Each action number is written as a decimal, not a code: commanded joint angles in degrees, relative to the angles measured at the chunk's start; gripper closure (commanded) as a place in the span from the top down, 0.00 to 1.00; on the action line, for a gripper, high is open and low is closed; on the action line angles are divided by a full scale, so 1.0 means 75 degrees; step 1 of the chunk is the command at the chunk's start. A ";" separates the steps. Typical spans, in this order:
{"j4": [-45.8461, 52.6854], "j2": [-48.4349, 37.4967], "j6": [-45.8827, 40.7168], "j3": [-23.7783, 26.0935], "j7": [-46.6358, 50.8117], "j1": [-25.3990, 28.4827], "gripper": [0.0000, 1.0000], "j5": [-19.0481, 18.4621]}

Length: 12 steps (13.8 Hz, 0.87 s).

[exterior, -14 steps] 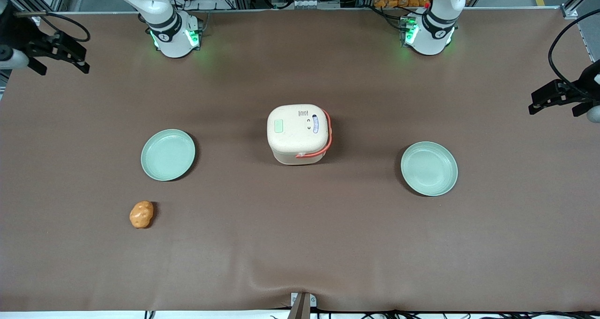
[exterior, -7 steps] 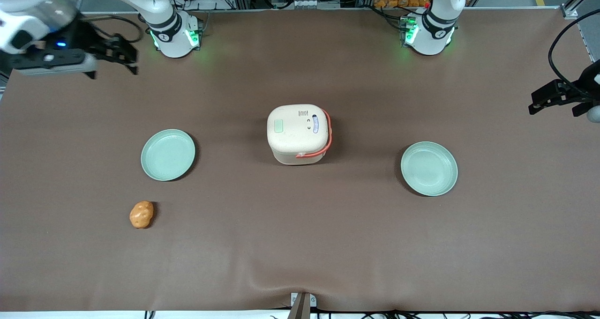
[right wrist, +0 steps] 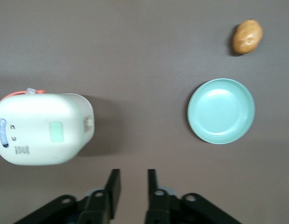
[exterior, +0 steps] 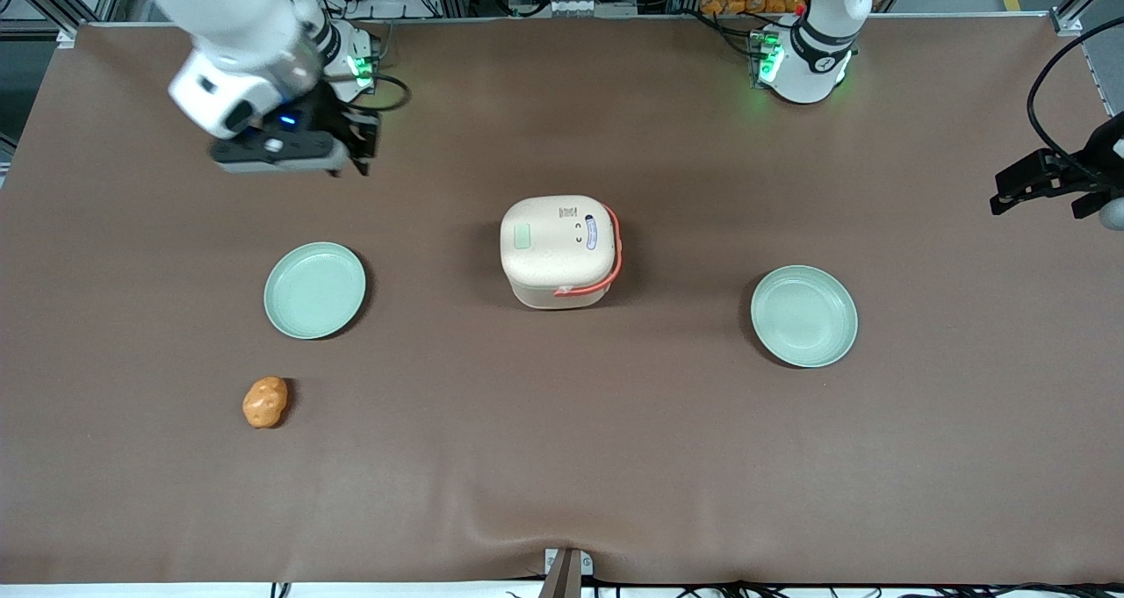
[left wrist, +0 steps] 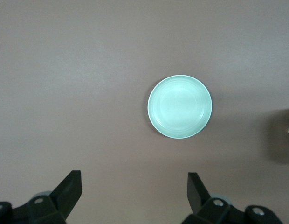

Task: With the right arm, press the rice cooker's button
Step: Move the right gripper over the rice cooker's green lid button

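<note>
The cream rice cooker (exterior: 558,247) stands mid-table with its lid down and a coral handle on the parked arm's side. A pale green rectangular button (exterior: 522,236) sits on the lid. My right gripper (exterior: 362,147) hovers above the table, toward the working arm's end from the cooker and farther from the front camera than it. Its fingers are drawn close together with a narrow gap and hold nothing. The right wrist view shows the gripper (right wrist: 134,175), the cooker (right wrist: 42,128) and the button (right wrist: 56,131), well apart from the fingertips.
A pale green plate (exterior: 314,290) lies toward the working arm's end, also in the right wrist view (right wrist: 221,110). A potato (exterior: 265,402) lies nearer the front camera than that plate. A second green plate (exterior: 803,315) lies toward the parked arm's end.
My right gripper has swung in from the working arm's table end toward the cooker, and its fingers have drawn together. The cooker, plates and potato have not moved.
</note>
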 commanded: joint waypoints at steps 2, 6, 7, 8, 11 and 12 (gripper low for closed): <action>0.0211 0.0690 0.0615 -0.0086 0.0554 0.0562 0.00 0.0053; 0.0223 0.1230 0.1260 -0.0098 0.1254 0.1030 0.00 0.0018; 0.0223 0.1335 0.1412 -0.0098 0.1408 0.1101 0.00 -0.0006; 0.0223 0.1452 0.1495 -0.0086 0.1410 0.1148 0.00 -0.0041; 0.0223 0.1722 0.1671 -0.0098 0.1433 0.1359 0.00 -0.0076; 0.0246 0.1828 0.1741 -0.0098 0.1433 0.1371 0.00 -0.0076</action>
